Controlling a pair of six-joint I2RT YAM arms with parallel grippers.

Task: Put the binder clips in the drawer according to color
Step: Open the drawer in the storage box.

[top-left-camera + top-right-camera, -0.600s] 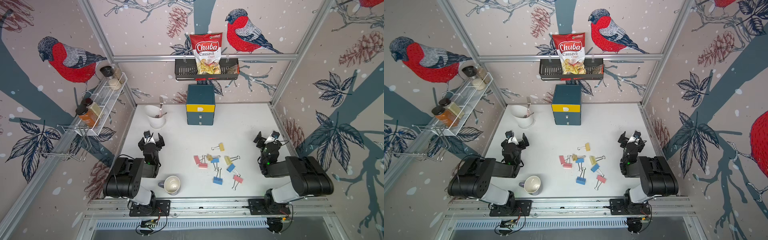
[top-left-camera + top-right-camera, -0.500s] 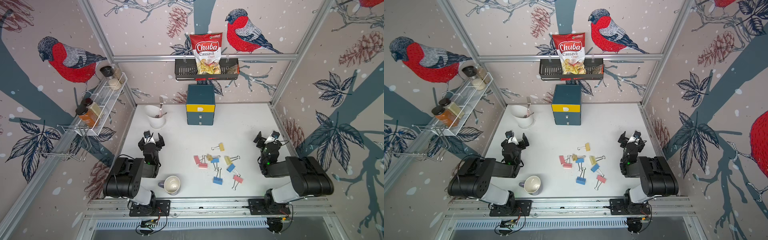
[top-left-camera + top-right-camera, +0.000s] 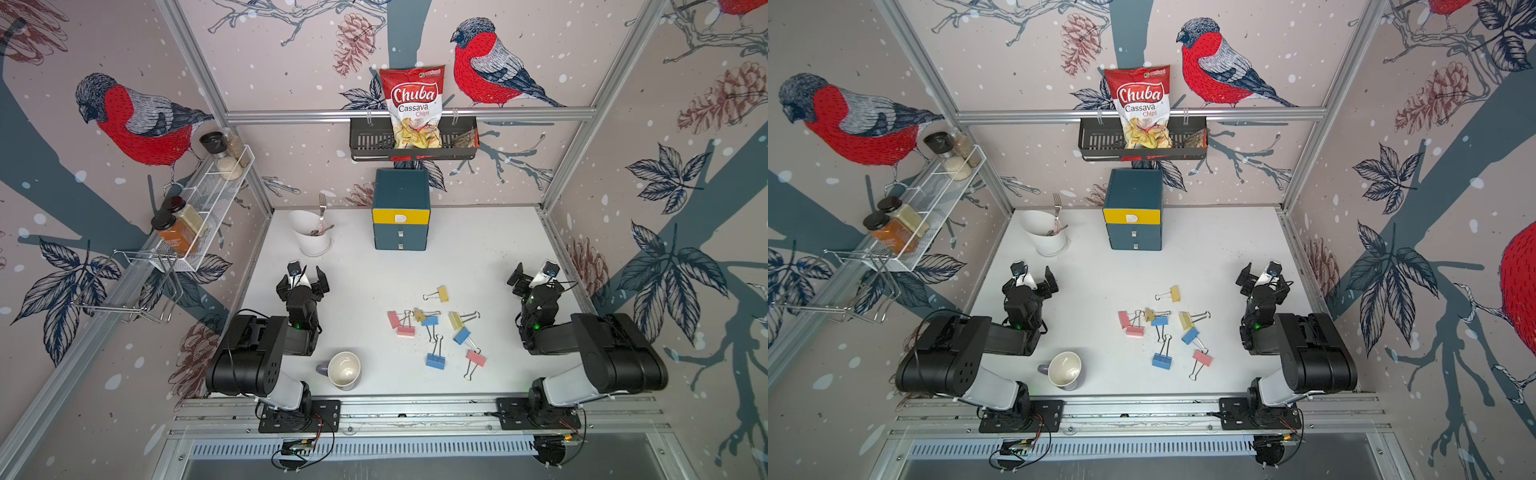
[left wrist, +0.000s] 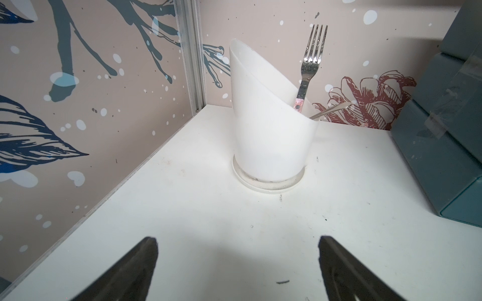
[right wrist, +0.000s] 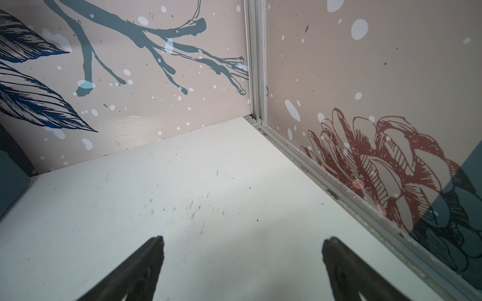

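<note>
Between your two arms, toward the front of the white table [image 3: 478,257], the nine binder clips [image 3: 429,321] lie in a loose scatter, nearer the right arm than the left: three pink, three blue, three yellow. Both grippers are well apart from them. The left gripper [image 3: 302,284] and the right gripper [image 3: 536,282] each have their fingers spread wide, grasping nothing.

Neither wrist view catches a clip. The left wrist view shows a white cutlery holder [image 4: 268,130] with a fork [image 4: 313,60] and only a cut-off side of the drawer [image 4: 443,135]; the right wrist view shows a bare back corner of the table. At the middle of the scatter the wire handles cross, so you cannot tell which clips touch.

In both top views the drawer stands at the back wall, centre, with all three fronts shut. Bare tabletop runs from the clips to it. A mug [image 3: 344,369] sits near the front edge beside the left arm.
</note>
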